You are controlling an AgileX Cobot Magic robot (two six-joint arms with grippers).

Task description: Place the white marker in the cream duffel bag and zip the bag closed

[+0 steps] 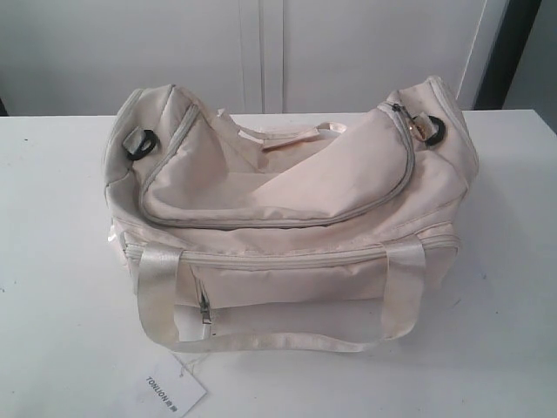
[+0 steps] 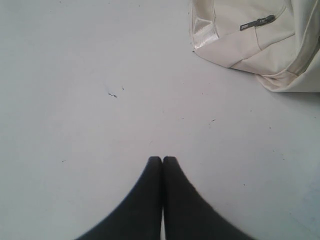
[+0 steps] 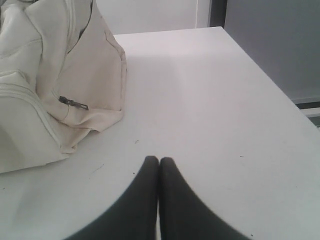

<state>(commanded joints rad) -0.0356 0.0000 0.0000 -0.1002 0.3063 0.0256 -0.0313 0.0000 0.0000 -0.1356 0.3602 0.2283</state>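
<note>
a: spotting the cream duffel bag (image 1: 287,200) anywhere?
b: yes, right in the middle of the white table (image 1: 52,261), resting upright, with the front zip pocket (image 1: 287,283) turned toward the exterior camera and a satin handle (image 1: 261,341) drooping onto the tabletop.
a: open or zipped on top?
b: looks zipped all along the curved top zipper (image 1: 261,222).
a: and the white marker?
b: cannot find it in any view, so cannot tell where.
a: checking the left gripper (image 2: 162,159)?
b: pressed together at the tips, clamped on nothing, over bare table. lies well apart from the bag; from that wrist, seeing only one end corner of it, with a small zip pull (image 2: 257,22), beyond the tips and off to one side.
a: same for the right gripper (image 3: 159,159)?
b: likewise closed tight, holding nothing, over bare tabletop. sits near the bag's other end, yet apart from it, with a strip of table between.
a: anything else beside the bag?
b: just a white hang tag (image 1: 177,389) with dark printed letters, lying flat on the table just in front of the handle.
</note>
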